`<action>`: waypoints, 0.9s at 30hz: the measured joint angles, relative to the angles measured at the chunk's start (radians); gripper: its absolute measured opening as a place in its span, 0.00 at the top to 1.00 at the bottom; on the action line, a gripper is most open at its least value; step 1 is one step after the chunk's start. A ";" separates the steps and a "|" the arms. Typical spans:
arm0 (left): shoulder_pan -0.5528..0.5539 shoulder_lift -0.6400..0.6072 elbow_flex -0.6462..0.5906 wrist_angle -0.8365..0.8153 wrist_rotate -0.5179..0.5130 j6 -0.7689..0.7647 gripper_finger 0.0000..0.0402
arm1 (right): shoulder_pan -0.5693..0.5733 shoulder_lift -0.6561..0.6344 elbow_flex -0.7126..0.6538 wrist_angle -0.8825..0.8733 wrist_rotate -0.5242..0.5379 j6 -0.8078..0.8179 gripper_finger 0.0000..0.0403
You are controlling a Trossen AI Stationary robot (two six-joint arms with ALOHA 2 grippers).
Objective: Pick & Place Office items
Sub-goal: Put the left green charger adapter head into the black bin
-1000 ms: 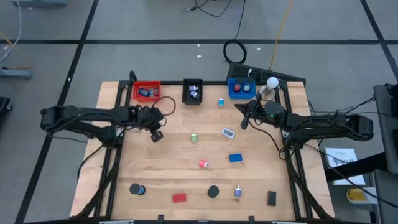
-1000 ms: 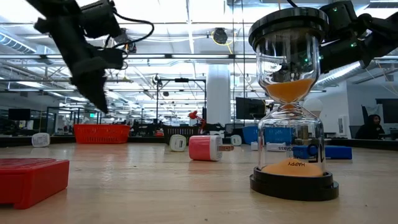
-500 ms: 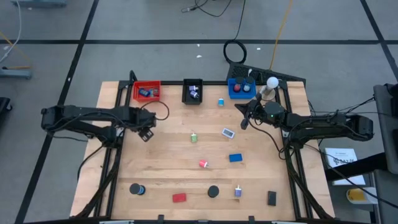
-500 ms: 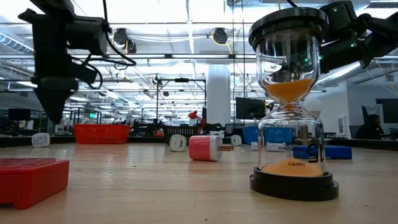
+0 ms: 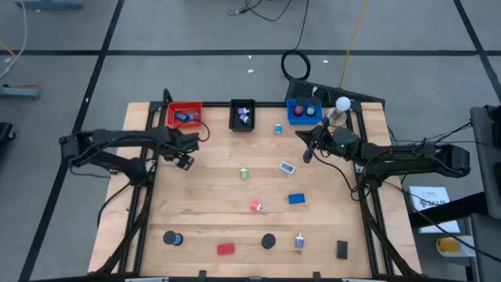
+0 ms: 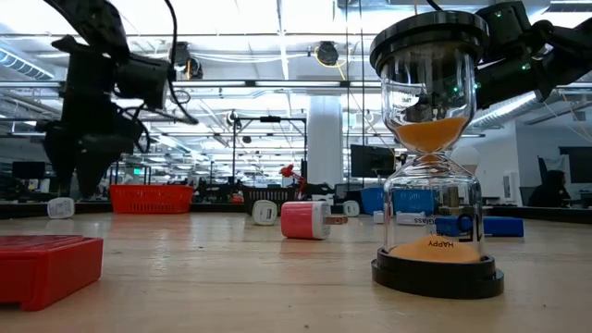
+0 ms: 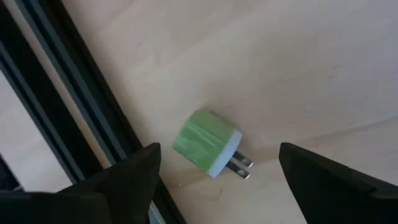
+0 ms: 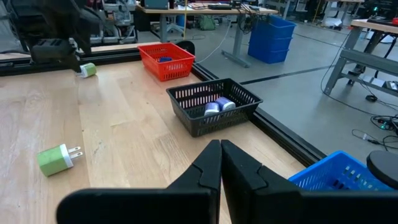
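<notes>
Left gripper [image 5: 185, 159]: we hold it above the surface [image 5: 211, 211] just below the red tray [image 5: 185, 115], fingers [image 7: 134, 180] spread wide and empty.
Green plug [image 7: 208, 143]: in the left wrist view it lies on its side on the wood between our open fingers, beside the dark edge rail; a rounded green body, a white end cap, two metal prongs.
Right gripper [image 5: 307, 149]: parked near the blue tray [image 5: 301, 112], fingers [image 8: 208, 168] pressed shut on nothing.
Other office items: scattered across the surface, including a second green plug [image 5: 243, 173], a blue block [image 5: 296, 199], a black disc [image 5: 268, 241] and a red block [image 5: 225, 249].
Risk: the plug looks smooth and round, so we judge it could roll or squirt out if our fingers close off-centre.
Risk: the rail sits close, and a finger could catch it on descent.
Materials: pale wood grain, mesh plastic trays, hard glossy plastics.
</notes>
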 joint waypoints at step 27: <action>-0.110 0.177 0.003 0.241 0.010 0.234 0.40 | 0.000 0.000 0.000 0.000 0.000 0.000 0.99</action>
